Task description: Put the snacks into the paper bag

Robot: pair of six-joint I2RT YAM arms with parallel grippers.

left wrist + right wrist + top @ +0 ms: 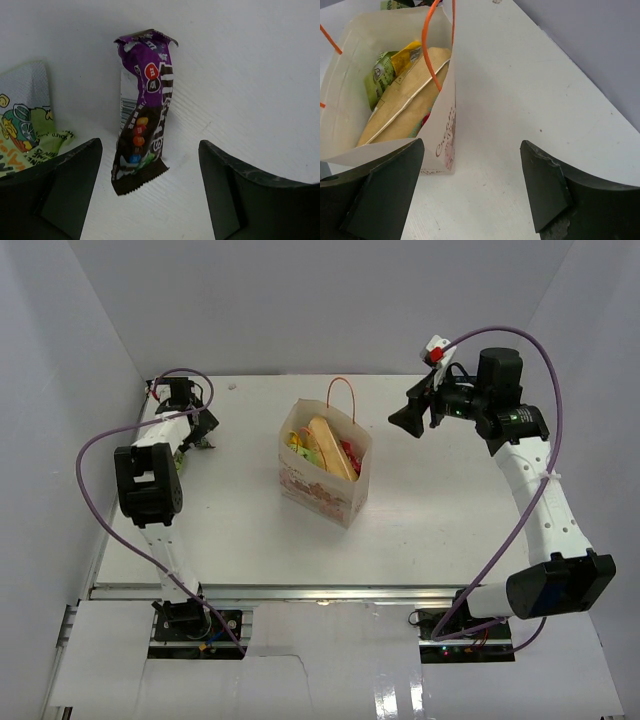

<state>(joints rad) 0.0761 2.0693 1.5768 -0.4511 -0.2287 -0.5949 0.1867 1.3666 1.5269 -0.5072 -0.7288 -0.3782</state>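
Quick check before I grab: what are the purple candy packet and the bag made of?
The purple candy packet is probably thin glossy plastic film; it shines, creases and has a saw-tooth sealed end. The bag is matte beige paper; stiff creased walls, no shine. Its orange handles look like thin cord or twisted paper; unclear which.

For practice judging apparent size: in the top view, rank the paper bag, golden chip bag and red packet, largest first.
1. paper bag
2. golden chip bag
3. red packet
Both snacks are partly hidden inside.
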